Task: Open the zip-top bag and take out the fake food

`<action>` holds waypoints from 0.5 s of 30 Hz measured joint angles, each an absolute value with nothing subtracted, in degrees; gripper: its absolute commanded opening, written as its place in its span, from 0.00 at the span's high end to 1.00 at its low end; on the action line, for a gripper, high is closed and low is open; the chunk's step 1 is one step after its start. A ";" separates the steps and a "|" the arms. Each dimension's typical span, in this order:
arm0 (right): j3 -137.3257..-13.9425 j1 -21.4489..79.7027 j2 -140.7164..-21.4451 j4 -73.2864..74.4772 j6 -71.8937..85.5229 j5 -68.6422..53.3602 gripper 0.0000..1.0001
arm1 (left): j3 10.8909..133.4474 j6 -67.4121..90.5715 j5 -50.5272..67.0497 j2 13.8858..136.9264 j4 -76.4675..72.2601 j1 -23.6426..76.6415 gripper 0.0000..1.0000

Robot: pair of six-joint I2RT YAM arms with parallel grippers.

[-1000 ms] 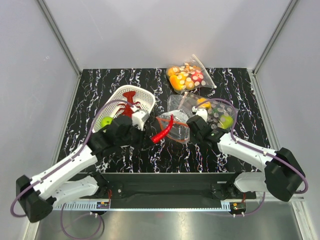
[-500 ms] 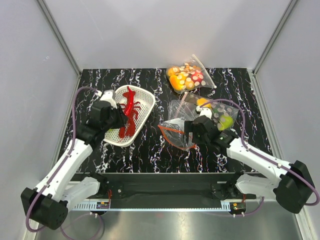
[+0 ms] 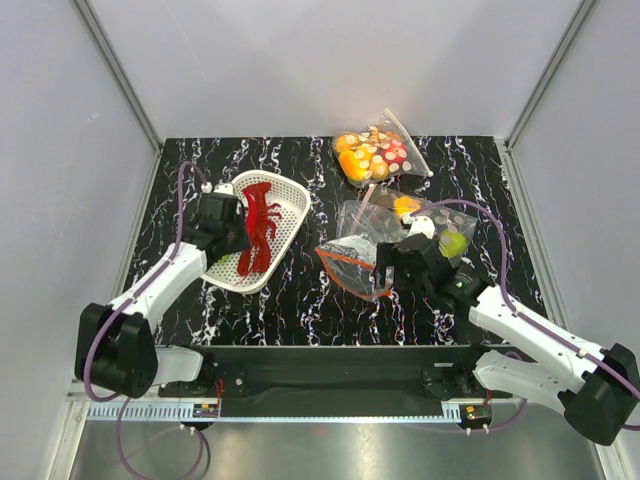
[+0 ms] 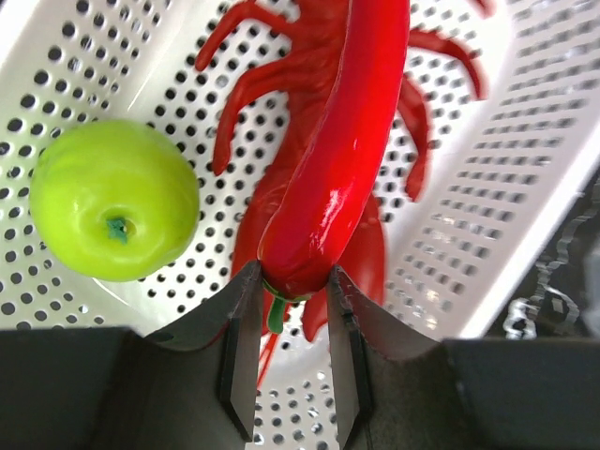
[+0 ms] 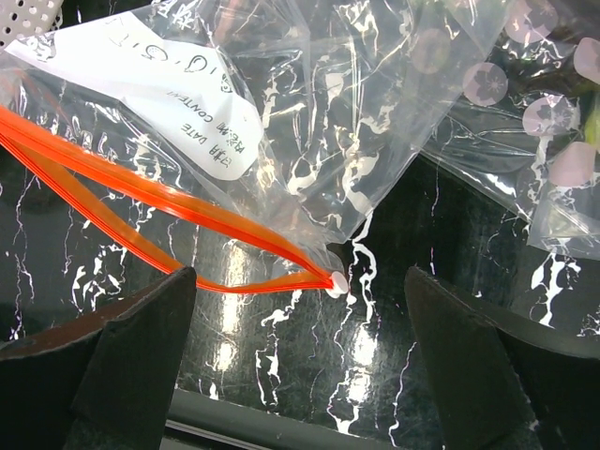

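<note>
My left gripper (image 4: 293,277) is shut on the stem end of a red chili pepper (image 4: 342,141), which it holds just above the white perforated basket (image 4: 525,141). In the basket lie a red lobster (image 4: 246,89) under the chili and a green apple (image 4: 112,199) to its left. From above, the left gripper (image 3: 238,234) hovers over the basket (image 3: 290,195) beside the lobster (image 3: 262,215). The clear zip-top bag (image 3: 352,262) lies mid-table, its orange zip strip (image 5: 141,187) gaping. My right gripper (image 5: 298,281) stands wide open round the strip's corner, touching nothing.
Two clear polka-dotted bags of fruit lie on the black marbled table: one at the back (image 3: 375,155), one (image 3: 435,228) just behind the right gripper (image 3: 392,268). Grey walls enclose the table on three sides.
The left arm carried the chili from the bag's mouth leftwards to over the basket. The right gripper opened and let go of the bag, which now lies flatter.
</note>
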State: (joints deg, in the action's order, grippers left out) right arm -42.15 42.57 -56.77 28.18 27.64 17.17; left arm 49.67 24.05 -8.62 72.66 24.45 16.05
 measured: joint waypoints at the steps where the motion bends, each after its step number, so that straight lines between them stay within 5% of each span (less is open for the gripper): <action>1: -42.15 42.57 -56.62 28.40 27.62 17.34 0.00 | 49.67 24.05 -9.04 73.84 24.45 15.97 1.00; 3: -42.15 42.57 -56.40 28.62 27.62 17.58 0.00 | 49.67 24.05 -9.63 75.50 24.56 15.84 0.95; 7: -42.15 42.57 -56.38 28.71 27.62 18.17 0.00 | 49.65 23.94 -9.82 76.25 24.75 15.77 0.45; 8: -42.15 42.57 -56.38 28.75 27.59 18.31 0.00 | 49.65 23.79 -9.87 76.25 24.75 15.77 0.04; 15: -42.15 42.57 -56.16 30.17 27.38 19.73 0.00 | 49.65 24.12 -10.66 75.11 26.11 15.77 0.01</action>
